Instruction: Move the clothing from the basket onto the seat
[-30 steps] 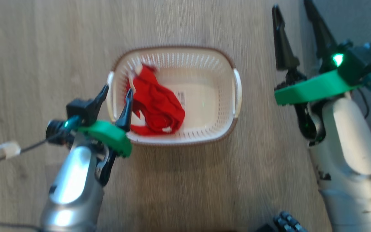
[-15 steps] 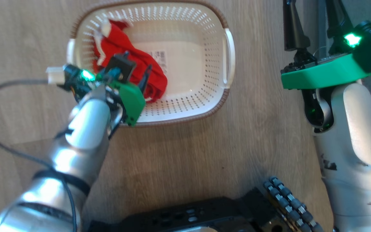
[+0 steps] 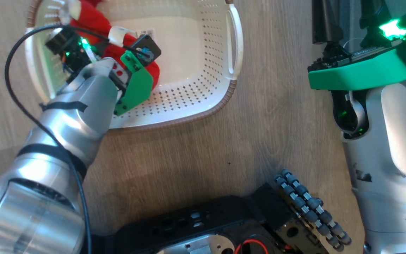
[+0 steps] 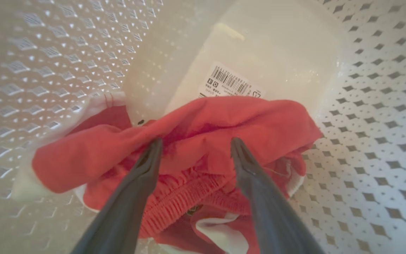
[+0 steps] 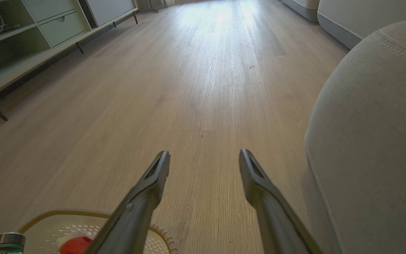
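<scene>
Where the seat (image 5: 372, 141) stood: on the robot's right, a grey stitched cushion close beside the right arm and well apart from the garment.
Wood floor (image 5: 203, 70): it bore the basket and ran between basket and seat.
Basket (image 3: 203, 95): it sat on the floor ahead and to the left, with most of its bottom bare.
Clothing (image 4: 224, 120): the red garment with white trim lay bunched in the basket's left end, against the perforated wall. In the left wrist view its long axis ran from side to side, across the fingers.
Left gripper (image 4: 196, 141): it was down inside the basket with its jaws spread. Both tips were still just above the red cloth, and a raised fold lay in the gap between them. Nothing was pinched yet.
Right gripper (image 5: 204, 153): its jaws were spread and empty above the floor, with the seat just to its right.
Label sticker (image 4: 229, 83): it lay flat on the basket bottom just beyond the cloth, partly covered by it.
Deciding relation: the fold lay straight ahead of the left jaws and crosswise to them, so closing them there would probably catch it. The left arm was much the nearer one. The carry would then have to go rightward to the seat.
</scene>
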Controlling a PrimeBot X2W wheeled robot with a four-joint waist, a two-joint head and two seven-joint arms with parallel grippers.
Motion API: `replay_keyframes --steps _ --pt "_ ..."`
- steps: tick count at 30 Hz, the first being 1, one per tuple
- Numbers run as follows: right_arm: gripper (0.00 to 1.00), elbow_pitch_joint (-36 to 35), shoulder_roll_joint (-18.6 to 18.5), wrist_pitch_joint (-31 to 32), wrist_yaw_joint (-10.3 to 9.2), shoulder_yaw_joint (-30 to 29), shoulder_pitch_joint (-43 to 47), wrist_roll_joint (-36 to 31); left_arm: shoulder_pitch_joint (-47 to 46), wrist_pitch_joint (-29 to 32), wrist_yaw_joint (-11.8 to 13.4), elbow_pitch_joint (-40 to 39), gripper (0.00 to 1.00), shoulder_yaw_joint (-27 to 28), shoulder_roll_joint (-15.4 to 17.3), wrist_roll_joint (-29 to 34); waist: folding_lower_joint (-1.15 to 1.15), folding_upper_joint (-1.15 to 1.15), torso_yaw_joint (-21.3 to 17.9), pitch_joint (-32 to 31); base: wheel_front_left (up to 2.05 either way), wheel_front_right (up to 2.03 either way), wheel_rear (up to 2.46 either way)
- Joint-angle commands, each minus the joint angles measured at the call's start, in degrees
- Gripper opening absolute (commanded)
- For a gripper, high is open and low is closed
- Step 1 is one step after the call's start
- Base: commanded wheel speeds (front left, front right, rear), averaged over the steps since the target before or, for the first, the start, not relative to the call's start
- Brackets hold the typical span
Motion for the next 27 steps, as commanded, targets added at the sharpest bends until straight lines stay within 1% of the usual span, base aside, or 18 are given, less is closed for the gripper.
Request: replay_keyframes --steps 1,7,11,16,17,18,19,23,27 --pt "1.00 -1.9 0.7 -0.4 -0.02 0.8 1.3 0.6 -0.3 0.5 0.5 -0.2 1.00 -0.3 1.6 0.8 -0.01 0.00 -0.7 1.0 0.00 0.00 0.00" --pt "1.00 -2.8 0.7 -0.4 -0.02 0.9 1.1 1.7 -0.9 2.7 1.0 0.8 1.00 -2.9 3.5 2.7 -0.01 0.00 -1.5 2.8 0.00 0.00 0.00" --pt "1.00 -3.2 0.7 -0.4 -0.02 0.7 0.9 1.9 0.2 2.9 1.3 1.2 1.00 -4.0 4.9 3.1 -0.01 0.00 -1.5 3.3 0.00 0.00 0.00" --pt "1.00 -3.6 0.7 -0.4 -0.02 0.5 0.9 1.8 0.9 3.2 1.3 1.4 1.00 -5.0 5.6 3.3 -0.01 0.00 -1.4 3.6 0.00 0.00 0.00" --pt "1.00 -3.6 0.7 -0.4 -0.02 0.5 0.9 1.8 1.0 3.4 1.2 1.4 0.76 -5.2 5.7 3.3 -0.01 0.00 -1.3 3.7 0.00 0.00 0.00" --pt "1.00 -3.6 0.7 -0.4 -0.02 0.5 0.8 1.7 1.1 3.6 1.1 1.5 0.31 -5.3 5.8 3.2 -0.01 0.00 -1.3 3.7 0.00 0.00 0.00" --pt "1.00 -3.6 0.7 -0.4 -0.02 0.4 0.7 1.7 1.1 3.6 1.1 1.5 0.00 -5.2 5.9 2.9 -0.01 0.00 -1.3 3.7 0.00 0.00 0.00" --pt "1.00 -3.4 0.7 -0.4 -0.02 0.3 0.2 1.6 1.5 2.4 1.3 1.6 0.00 -4.4 6.1 1.4 -0.01 0.00 -1.2 3.0 0.00 0.00 0.00" --pt "1.00 -2.5 0.7 -0.4 -0.02 -0.2 0.1 1.0 2.6 0.1 1.5 1.6 0.00 -3.6 5.2 -0.5 -0.01 0.00 -0.4 0.1 0.00 0.00 0.00"
